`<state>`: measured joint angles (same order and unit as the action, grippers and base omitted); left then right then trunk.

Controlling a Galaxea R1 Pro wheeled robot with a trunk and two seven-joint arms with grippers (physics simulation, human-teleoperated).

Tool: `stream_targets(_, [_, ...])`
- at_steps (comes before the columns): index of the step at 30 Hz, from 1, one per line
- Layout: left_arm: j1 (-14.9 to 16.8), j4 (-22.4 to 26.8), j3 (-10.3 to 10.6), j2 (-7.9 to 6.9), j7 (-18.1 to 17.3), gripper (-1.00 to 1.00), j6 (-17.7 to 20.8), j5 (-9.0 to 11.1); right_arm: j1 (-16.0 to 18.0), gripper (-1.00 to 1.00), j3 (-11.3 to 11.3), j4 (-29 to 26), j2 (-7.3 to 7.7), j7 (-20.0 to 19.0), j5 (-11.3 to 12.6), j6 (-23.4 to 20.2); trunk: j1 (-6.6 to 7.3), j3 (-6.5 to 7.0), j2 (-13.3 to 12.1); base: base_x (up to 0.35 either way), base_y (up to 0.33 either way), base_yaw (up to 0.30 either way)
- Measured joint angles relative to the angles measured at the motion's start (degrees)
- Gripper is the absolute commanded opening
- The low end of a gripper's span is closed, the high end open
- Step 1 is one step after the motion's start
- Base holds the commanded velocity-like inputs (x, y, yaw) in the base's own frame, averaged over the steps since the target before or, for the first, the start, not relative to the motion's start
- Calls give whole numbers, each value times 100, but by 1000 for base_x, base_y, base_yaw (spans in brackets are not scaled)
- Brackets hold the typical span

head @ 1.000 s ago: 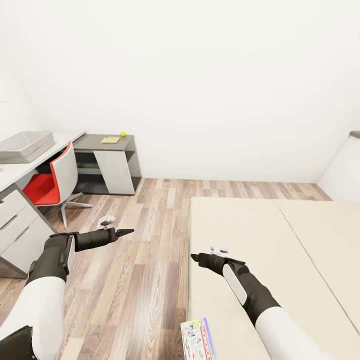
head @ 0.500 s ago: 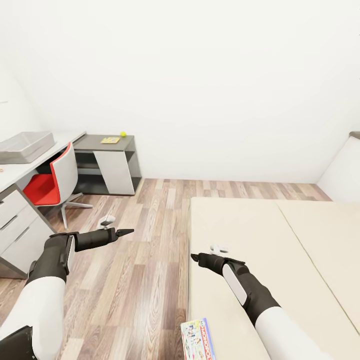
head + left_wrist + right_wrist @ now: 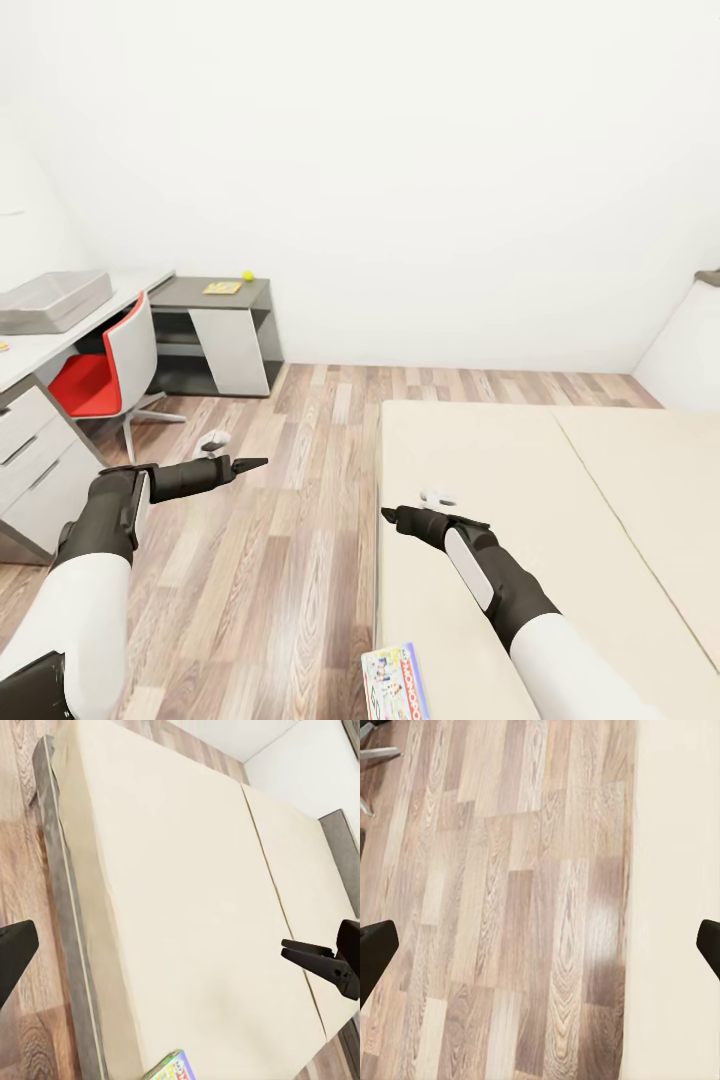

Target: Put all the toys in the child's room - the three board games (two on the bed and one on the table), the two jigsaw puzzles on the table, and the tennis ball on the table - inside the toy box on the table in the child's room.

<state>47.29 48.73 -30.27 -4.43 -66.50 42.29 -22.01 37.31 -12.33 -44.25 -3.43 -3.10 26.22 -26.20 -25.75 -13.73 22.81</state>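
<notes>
A Monopoly board game [image 3: 395, 683] lies on the bed [image 3: 520, 470] at its near left corner; its corner also shows in the left wrist view [image 3: 171, 1068]. Far left, the grey toy box [image 3: 55, 300] stands on the pale table [image 3: 40, 345]. On the table's lower dark section [image 3: 190, 294] lie a flat yellowish toy [image 3: 221, 288], too far to read, and the tennis ball [image 3: 246, 274]. My left gripper [image 3: 250, 464] hangs open over the floor. Over the bed's left edge my right gripper [image 3: 388, 515] is open. Both are empty.
A red and white chair [image 3: 105, 370] stands between the table and the wood floor [image 3: 290, 560]. A white wall closes the far side. The bed's grey frame edge [image 3: 56, 892] runs along the floor, and the headboard [image 3: 708, 275] is at far right.
The whole picture has shifted slightly, with the table and board game sliding down in view, so the camera has moved. Both arms hold the same pose.
</notes>
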Motion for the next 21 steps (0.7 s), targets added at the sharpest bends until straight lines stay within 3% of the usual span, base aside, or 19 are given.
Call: stream_targets(21, [0,0,0,0,17,100,-16,-2,0,100,-7,0,-8,0,-6,7,0,198,0,0,0,0])
